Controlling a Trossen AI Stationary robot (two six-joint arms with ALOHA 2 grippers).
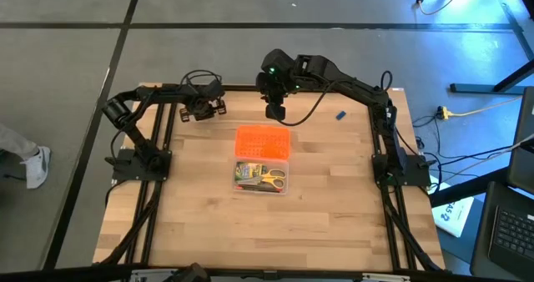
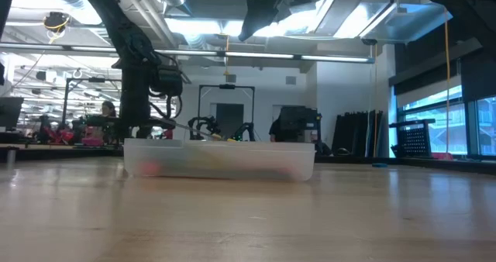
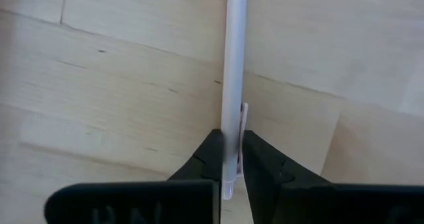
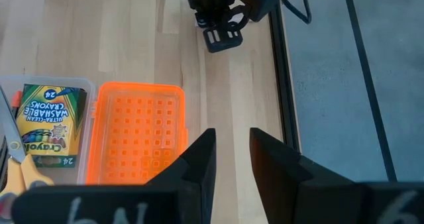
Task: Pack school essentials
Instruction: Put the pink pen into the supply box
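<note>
A clear box sits at the table's middle with its orange lid flipped open toward the far edge. Inside lie the green-yellow crayon box and the yellow-handled scissors. The tiny blue piece lies on the wood at far right. My left gripper is at the far left of the table, shut on a thin pale pen. My right gripper is open and hangs high above the lid's far side, holding nothing. The pink block is not in view. My left gripper pinches the thin pale pen between its two fingers, close to the pen's near end. The shaft runs straight ahead past the fingertips over the wood. Whether the pen is lifted clear or lies on the table I cannot tell.
The open box and lid take up the table's centre, seen as a low clear wall in the low view. Bare wood stretches toward the near edge and on both sides. Black frame rails run along the left and right edges.
</note>
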